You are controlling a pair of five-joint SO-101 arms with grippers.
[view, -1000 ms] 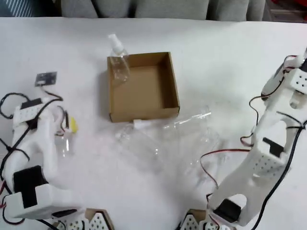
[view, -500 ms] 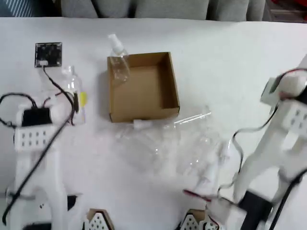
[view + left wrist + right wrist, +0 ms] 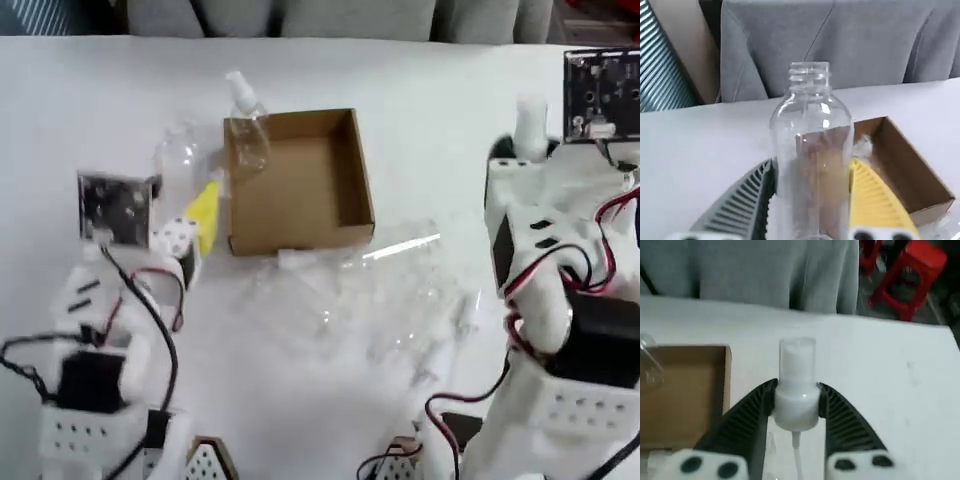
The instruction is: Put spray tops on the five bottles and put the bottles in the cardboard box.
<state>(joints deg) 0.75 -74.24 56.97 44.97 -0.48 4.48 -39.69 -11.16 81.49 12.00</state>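
On the white counter (image 3: 420, 90): one open cardboard box (image 3: 345, 165), square and shallow, set near the middle. One capped bottle (image 3: 247, 135) lies tilted over the box's far corner on the left arm's side, body partly inside and white spray top past the rim. One uncapped clear bottle (image 3: 178, 160) (image 3: 812, 115) stands upright in the left tool (image 3: 190, 200) (image 3: 812, 165), just beside the box's outer wall. Its threaded neck is bare, and the grey and yellow fingers (image 3: 875, 200) are clamped on either side of its body. One white spray top (image 3: 530, 122) (image 3: 797, 360) sits upright in the right tool (image 3: 522, 152) (image 3: 796, 390). The black fingers (image 3: 747, 420) are closed on its collar and the thin dip tube hangs between them. One loose heap of clear bottles and spray tops (image 3: 370, 300) lies on the counter in front of the box's near wall. Their number cannot be counted, as the clear parts overlap. Left arm: stretched forward from the near edge, tool raised beside the box. Right arm: folded and reared up on the opposite side, tool held high, well apart from the box and toward the far edge.
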